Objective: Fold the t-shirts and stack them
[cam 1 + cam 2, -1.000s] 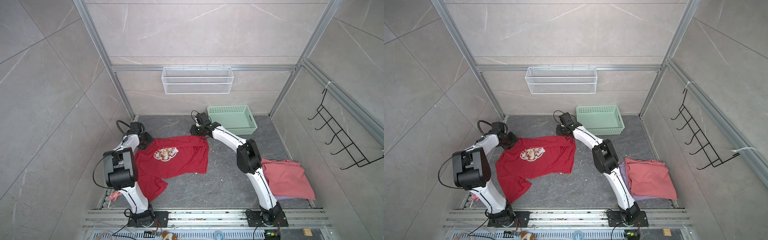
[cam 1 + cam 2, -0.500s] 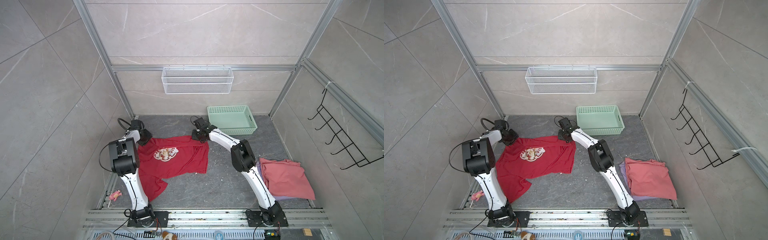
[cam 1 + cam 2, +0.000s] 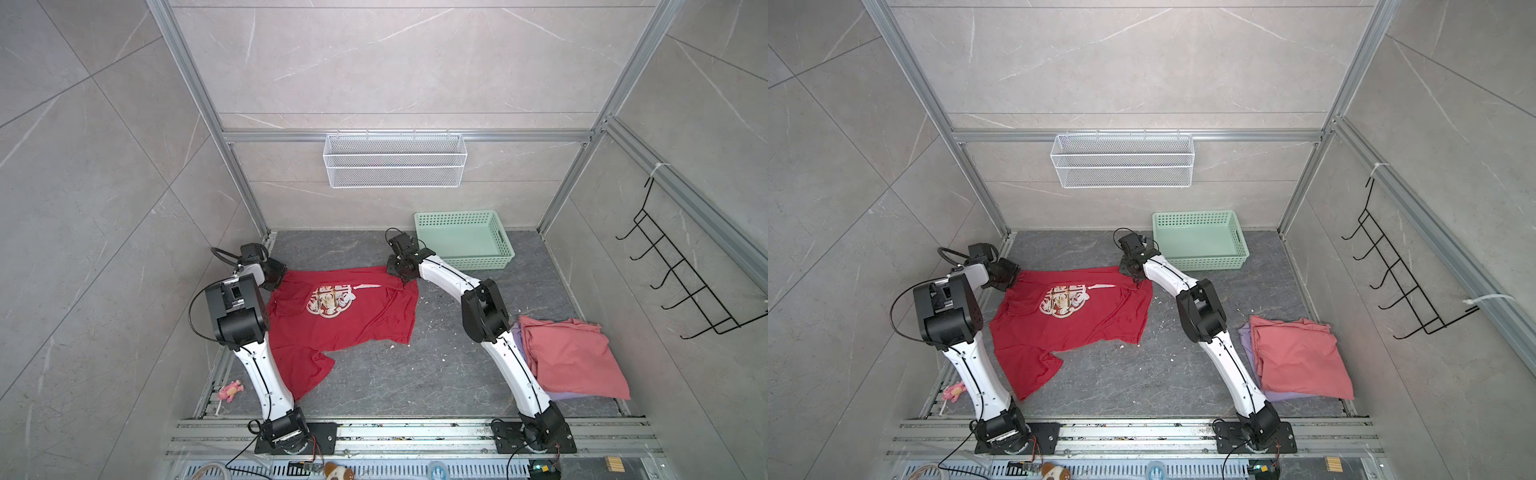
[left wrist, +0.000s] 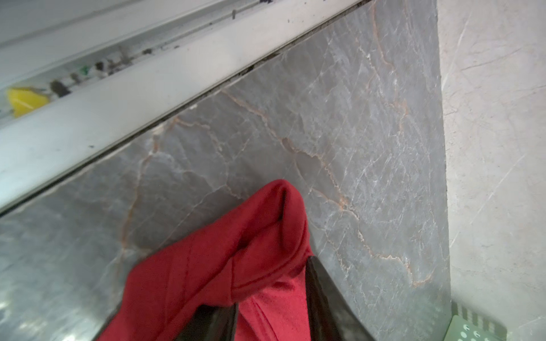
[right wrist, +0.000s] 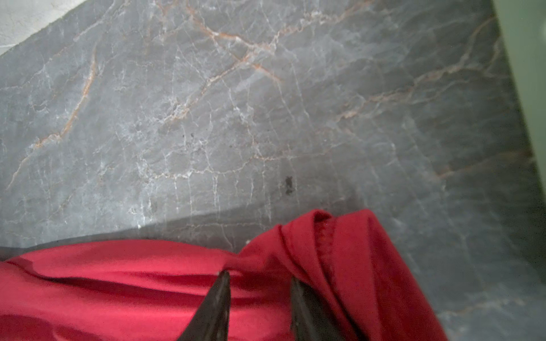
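Touching the red t-shirt (image 3: 353, 320) at its far edge, spread out on the grey stone table (image 3: 415, 374), white-and-gold print (image 3: 332, 299) facing up. Touched at one far corner by the left gripper (image 4: 269, 295), dark fingers (image 4: 317, 289) apart at a bunched lump of red cloth. Touched at the other far corner by the right gripper (image 5: 259, 277) in just the same way, near the mint-green basket (image 3: 478, 262) but not touching it.

Might go wrong from here in a few ways. Could slip out of a pinch with too little cloth inside, thin, smooth stuff by the look of it. Could fold crooked with one side pulled faster than the other. Could drag the loose flap at the near side into a messy lump. Could bump the basket on the way.

Soft and floppy all over, with long wrinkles and a stiffer-looking picture on the chest. Hard, flat and a bit shiny underneath. Off to the right, well apart, a folded salmon-pink t-shirt (image 3: 573, 357) lying on a lavender t-shirt (image 3: 559, 395), edges a little wonky.
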`<act>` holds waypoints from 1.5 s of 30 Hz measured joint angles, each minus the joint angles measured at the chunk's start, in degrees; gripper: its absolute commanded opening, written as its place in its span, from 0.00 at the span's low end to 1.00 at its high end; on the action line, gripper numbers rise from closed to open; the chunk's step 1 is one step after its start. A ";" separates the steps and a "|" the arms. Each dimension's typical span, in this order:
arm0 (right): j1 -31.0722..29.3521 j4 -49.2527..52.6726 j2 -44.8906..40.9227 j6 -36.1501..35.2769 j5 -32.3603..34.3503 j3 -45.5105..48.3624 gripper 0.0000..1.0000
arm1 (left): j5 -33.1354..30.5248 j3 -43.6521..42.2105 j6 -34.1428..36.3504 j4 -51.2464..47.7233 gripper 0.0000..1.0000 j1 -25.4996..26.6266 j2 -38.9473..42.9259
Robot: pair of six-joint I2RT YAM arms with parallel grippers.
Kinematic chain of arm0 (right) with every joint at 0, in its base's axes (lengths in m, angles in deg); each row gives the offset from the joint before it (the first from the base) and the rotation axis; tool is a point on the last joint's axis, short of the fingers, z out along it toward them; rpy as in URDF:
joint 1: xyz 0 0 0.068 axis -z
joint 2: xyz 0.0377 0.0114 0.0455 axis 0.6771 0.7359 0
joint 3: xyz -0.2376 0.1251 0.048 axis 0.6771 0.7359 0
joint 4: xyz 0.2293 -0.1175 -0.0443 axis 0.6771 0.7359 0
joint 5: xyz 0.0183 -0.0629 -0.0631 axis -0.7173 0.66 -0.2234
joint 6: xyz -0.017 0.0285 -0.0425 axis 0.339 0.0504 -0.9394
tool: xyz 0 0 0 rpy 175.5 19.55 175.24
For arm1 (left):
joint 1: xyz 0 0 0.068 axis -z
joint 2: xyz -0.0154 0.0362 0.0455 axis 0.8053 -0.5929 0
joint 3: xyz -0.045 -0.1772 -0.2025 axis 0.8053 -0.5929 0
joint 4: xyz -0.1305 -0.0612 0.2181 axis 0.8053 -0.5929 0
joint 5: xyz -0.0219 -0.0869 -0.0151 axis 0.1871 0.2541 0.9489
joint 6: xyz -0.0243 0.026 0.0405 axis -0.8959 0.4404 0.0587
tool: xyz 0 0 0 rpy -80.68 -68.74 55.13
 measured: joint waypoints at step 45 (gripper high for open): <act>-5.18 -17.00 -38.75 -6.03 -13.79 38.99 0.62 | -3.26 -31.78 5.97 -17.44 0.62 3.02 57.75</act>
